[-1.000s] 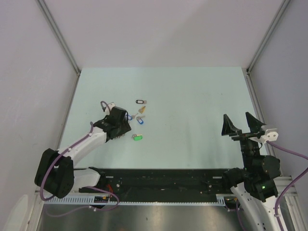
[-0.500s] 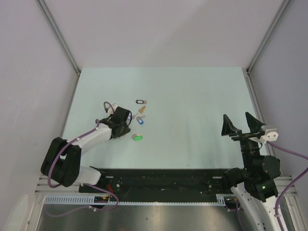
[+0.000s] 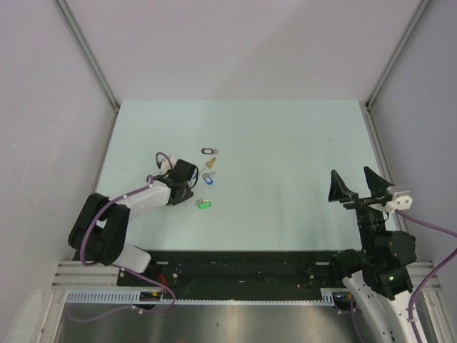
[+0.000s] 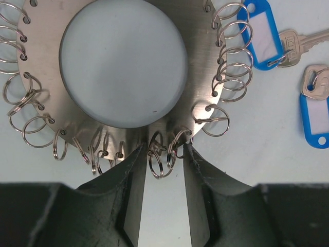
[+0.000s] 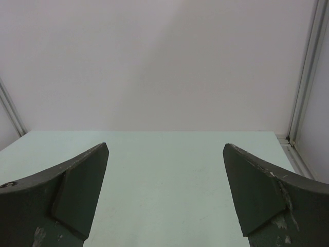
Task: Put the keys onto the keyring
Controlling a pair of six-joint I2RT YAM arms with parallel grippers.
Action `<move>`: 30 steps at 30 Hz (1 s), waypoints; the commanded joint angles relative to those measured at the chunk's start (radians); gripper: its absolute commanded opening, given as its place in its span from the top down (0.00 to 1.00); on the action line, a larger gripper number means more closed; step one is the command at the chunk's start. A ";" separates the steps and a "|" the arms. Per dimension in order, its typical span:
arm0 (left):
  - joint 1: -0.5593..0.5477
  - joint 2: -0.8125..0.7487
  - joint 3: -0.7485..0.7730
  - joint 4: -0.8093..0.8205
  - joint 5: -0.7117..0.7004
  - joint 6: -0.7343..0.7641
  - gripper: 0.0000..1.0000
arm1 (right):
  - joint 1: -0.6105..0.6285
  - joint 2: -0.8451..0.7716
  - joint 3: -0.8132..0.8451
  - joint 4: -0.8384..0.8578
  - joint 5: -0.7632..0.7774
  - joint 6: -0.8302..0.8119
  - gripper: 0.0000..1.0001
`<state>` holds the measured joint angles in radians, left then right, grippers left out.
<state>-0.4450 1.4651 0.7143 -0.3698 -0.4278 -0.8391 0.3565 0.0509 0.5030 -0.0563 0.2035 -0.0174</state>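
Far left, the left gripper (image 4: 161,153) is down on the table (image 3: 285,136), right at the keyring (image 4: 199,95). The keyring lies flat, a round plate with a wide hole and small wire loops (image 4: 160,160) strung all along its rim. It sits straight ahead of the fingers (image 4: 129,177), and its near rim reaches just in between the tips. The jaws are drawn in narrow around a couple of those loops. Whether they actually pinch them or only bracket them cannot be told.

Just right of the keyring, a blue-tagged key (image 4: 258,32) lies with its tag's long side along the rim and its blade pointing away. A second blue tag (image 4: 313,121) lies a little farther right. From above, a black-tagged key (image 3: 208,151), a tan key (image 3: 210,163) and a green-tagged key (image 3: 204,204) all sit on that same right side, none threaded yet.

Well to the right of the keyring, the right gripper (image 3: 355,184) hangs above the table with its jaws spread wide and nothing in them. The left arm is by far the nearer, so the next move looks like its own.
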 commanded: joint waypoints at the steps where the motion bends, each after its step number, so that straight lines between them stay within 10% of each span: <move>1: 0.011 0.012 0.013 0.015 -0.034 -0.037 0.61 | 0.004 -0.010 -0.006 -0.002 0.016 -0.012 0.00; 14: 0.032 -0.182 -0.027 -0.084 -0.055 -0.014 1.00 | 0.006 -0.002 -0.007 0.001 0.005 -0.015 0.00; 30: -0.018 -0.289 0.284 -0.190 0.017 0.227 1.00 | 0.009 -0.003 -0.006 0.003 -0.004 -0.016 0.00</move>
<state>-0.4248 1.1893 0.8219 -0.5438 -0.4511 -0.6949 0.3584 0.0513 0.4950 -0.0593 0.2024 -0.0200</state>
